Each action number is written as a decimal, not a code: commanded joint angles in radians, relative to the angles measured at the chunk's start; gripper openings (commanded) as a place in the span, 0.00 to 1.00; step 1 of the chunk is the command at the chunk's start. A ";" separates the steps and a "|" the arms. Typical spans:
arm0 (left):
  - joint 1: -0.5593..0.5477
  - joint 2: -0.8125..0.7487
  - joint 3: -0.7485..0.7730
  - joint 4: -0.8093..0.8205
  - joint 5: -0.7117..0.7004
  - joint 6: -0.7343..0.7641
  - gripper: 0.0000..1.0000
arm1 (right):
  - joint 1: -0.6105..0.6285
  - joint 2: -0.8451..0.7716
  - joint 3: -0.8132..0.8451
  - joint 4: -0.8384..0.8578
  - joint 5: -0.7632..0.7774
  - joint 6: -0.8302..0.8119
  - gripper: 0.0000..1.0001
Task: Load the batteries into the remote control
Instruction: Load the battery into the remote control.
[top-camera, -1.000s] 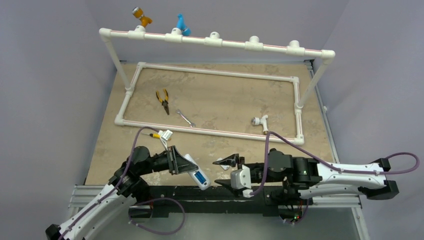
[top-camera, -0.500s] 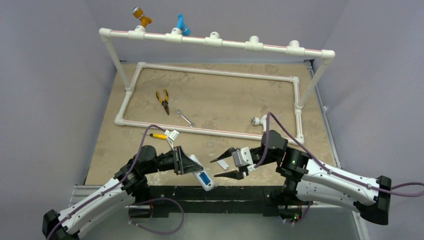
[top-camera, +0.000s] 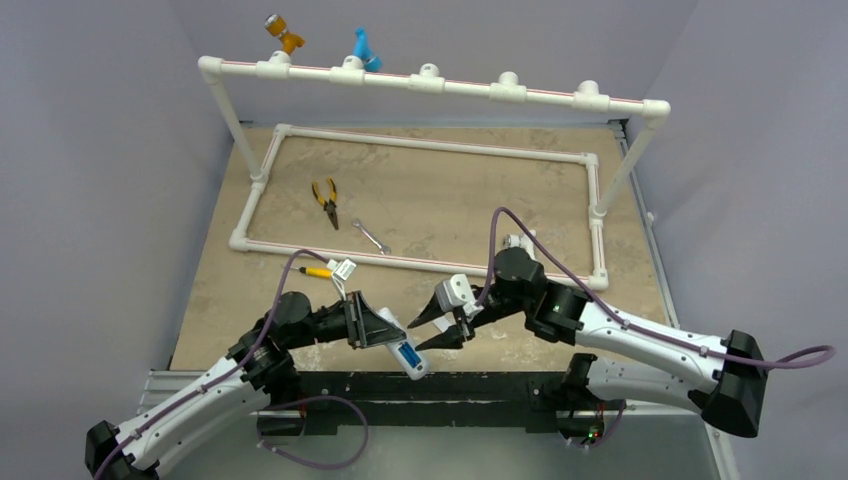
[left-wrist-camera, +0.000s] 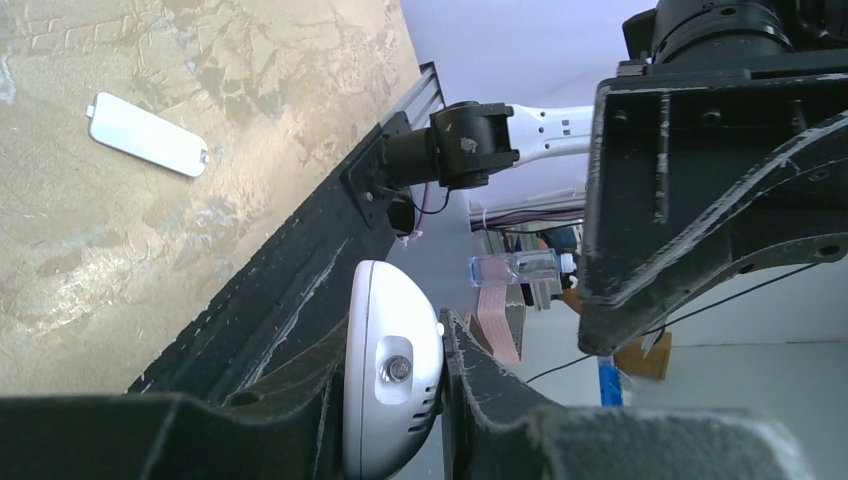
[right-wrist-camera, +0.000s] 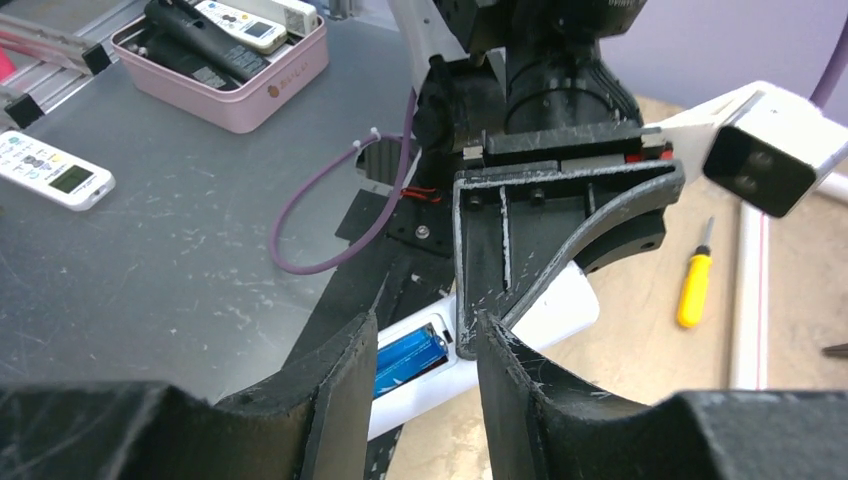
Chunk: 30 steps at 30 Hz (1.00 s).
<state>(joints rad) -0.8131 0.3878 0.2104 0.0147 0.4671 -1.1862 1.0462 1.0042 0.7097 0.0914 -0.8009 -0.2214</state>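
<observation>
The remote control (left-wrist-camera: 392, 385) is smooth, glossy white plastic. My right fingers (right-wrist-camera: 540, 400) are matt black plastic, scuffed pale. The batteries (right-wrist-camera: 410, 355) gleam blue. At three o'clock, the screwdriver (right-wrist-camera: 693, 290) has a shiny yellow plastic handle. The table (left-wrist-camera: 100, 250) looks rough.

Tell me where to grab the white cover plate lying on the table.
Probably across its narrow width, mid-length, coming straight down: the white cover plate lies flat on the table, thin, with both long edges free.

Yellow-handled pliers (top-camera: 325, 203) and a wrench (top-camera: 371, 236) inside the pipe frame (top-camera: 430, 142)
</observation>
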 joint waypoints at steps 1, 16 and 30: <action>-0.005 -0.015 0.008 0.072 -0.007 -0.005 0.00 | -0.002 -0.045 -0.016 0.020 -0.001 -0.100 0.39; -0.005 0.005 0.013 0.095 0.001 -0.011 0.00 | 0.025 0.086 0.043 -0.073 -0.026 -0.223 0.37; -0.005 -0.004 0.012 0.091 0.001 -0.013 0.00 | 0.062 0.106 0.045 -0.081 0.011 -0.246 0.36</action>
<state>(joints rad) -0.8131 0.3939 0.2100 0.0395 0.4667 -1.1927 1.0996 1.1080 0.7139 0.0086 -0.8017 -0.4488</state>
